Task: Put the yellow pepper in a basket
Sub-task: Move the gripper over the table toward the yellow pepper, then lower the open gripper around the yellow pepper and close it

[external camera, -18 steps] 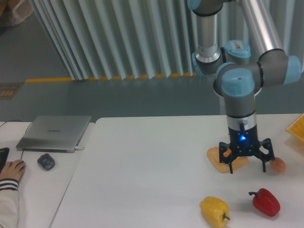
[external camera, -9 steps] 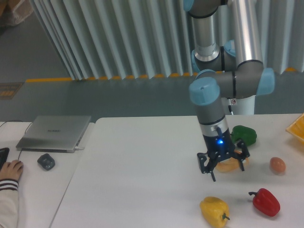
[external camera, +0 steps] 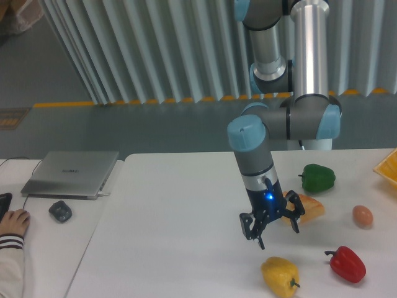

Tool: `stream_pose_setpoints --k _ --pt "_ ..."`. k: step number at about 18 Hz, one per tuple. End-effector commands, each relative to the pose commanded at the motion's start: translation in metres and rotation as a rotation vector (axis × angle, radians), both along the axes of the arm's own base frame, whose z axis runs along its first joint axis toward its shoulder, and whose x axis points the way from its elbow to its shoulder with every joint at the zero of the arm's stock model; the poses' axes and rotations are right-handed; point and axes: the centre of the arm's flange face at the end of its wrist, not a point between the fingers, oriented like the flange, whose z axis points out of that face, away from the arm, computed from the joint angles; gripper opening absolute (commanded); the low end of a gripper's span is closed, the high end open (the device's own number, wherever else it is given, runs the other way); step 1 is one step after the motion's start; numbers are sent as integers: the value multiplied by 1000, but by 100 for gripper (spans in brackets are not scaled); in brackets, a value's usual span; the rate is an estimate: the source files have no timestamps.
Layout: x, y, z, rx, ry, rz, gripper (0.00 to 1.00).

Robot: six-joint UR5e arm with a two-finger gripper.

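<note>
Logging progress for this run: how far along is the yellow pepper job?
Early. Done: nothing; the yellow pepper lies on the table near the front edge, untouched. In hand: the gripper hangs open and empty above and a little left of the pepper, beside the bread piece. Left: descend, grasp, and carry it to the basket, whose corner shows at the right edge.

text: none legible | laptop point(external camera: 71, 173) lid: faint mark, too small to read
</note>
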Motion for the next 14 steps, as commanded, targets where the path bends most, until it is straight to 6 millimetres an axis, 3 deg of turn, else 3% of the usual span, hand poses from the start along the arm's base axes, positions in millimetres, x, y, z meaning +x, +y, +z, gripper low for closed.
stream_pose_setpoints --k 3,14 --pt "-8 6 2 10 3 4 100" --pt "-22 24 -22 4 -6 9 100"
